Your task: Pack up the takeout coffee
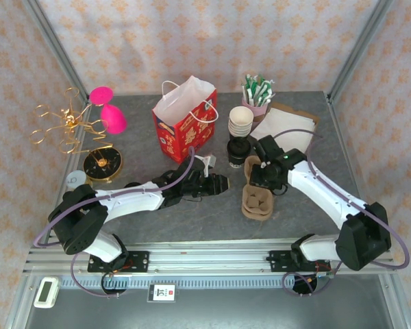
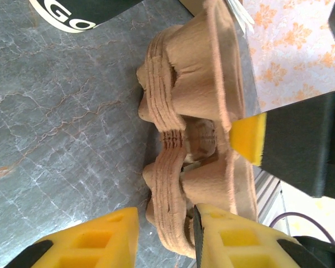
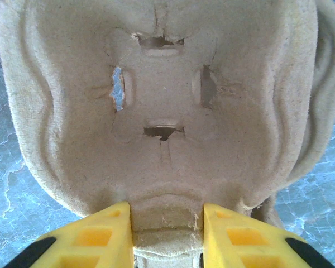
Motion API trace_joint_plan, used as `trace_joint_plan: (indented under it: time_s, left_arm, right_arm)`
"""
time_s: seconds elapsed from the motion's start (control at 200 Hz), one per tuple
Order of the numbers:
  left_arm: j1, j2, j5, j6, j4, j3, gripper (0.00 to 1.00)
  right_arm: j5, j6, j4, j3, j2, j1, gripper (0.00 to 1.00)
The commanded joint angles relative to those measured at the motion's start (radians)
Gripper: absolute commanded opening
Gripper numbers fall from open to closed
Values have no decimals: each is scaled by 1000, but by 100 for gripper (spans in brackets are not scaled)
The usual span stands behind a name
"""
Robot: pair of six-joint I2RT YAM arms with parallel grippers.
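Gray marbled table [image 1: 192, 223], flowered walls around it. I see the stack of cup carriers [image 1: 257, 202] lying right of centre, just near of the black coffee cup [image 1: 238, 152]. My right gripper [image 3: 166, 234] has the stack's narrow middle bridge between its 2 fingers. My left gripper [image 2: 166, 240] sits just left of the stack, fingers spread, holding nothing. A red bag [image 1: 185, 123] stands far left of the cup.
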Motion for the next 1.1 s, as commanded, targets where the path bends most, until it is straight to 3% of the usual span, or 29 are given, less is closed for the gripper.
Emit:
trace_joint_plan:
  time_s: [0.0,0.43,0.676,0.871,0.971,1.096]
  left_arm:
    - [5,-45,-31,52,-62,43,32]
    - [15,-257,-159,274,-422,219,33]
    - [70,-314,-423,399,-784,520,42]
    - [136,-204,-541,530,-988,742,55]
    - [152,-107,-599,599,-1063,881,57]
    - [179,13,-568,679,-1100,1020,62]
  right_arm:
    - [37,0,-51,1,-34,-9,31]
    - [71,-42,-135,92,-56,-11,30]
    - [80,-74,-160,142,-45,-11,31]
    - [75,-92,-153,162,-37,-11,30]
    - [75,-93,-139,157,-40,-11,30]
    - [71,-98,-134,151,-39,-11,30]
